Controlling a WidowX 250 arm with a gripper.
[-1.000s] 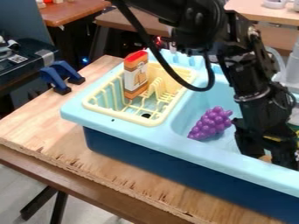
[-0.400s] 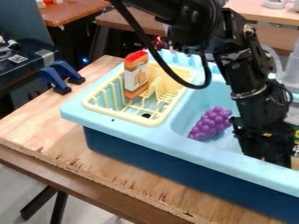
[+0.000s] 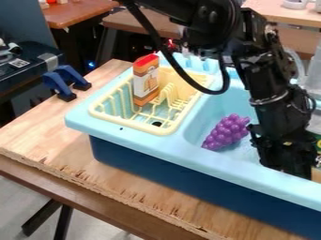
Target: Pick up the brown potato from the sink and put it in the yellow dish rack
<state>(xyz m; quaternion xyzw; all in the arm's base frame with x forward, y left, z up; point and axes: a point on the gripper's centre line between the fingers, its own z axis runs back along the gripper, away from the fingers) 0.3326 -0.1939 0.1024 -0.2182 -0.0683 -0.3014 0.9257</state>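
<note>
Wooden worktop (image 3: 37, 136), rough along its near edge, by which the whole set is supported. At far left, a black case (image 3: 25, 65) is seen; between it and the sink, two blue clamps (image 3: 56, 86) with dark feet are placed at the worktop's far left edge. Behind, a reddish-brown table (image 3: 78, 14) is seen.

Toy sink (image 3: 134, 138), light blue above and dark blue below, set at a slant across the worktop. Into its left part is fitted a pale yellow dish rack (image 3: 128, 123); in this, near its far left side, one orange-and-white carton (image 3: 145, 82) with a red top is stood upright. Over the rack's right side a loop of black cable (image 3: 188, 79) is hung from the arm.

Purple toy grapes (image 3: 225, 133), one bunch, laid in the basin right of the rack, narrow end pointed near left. Just to their right, low over the basin, the black gripper (image 3: 287, 166) is held, pointed downward; how far it is opened, and whether anything is gripped, cannot be told.
</note>
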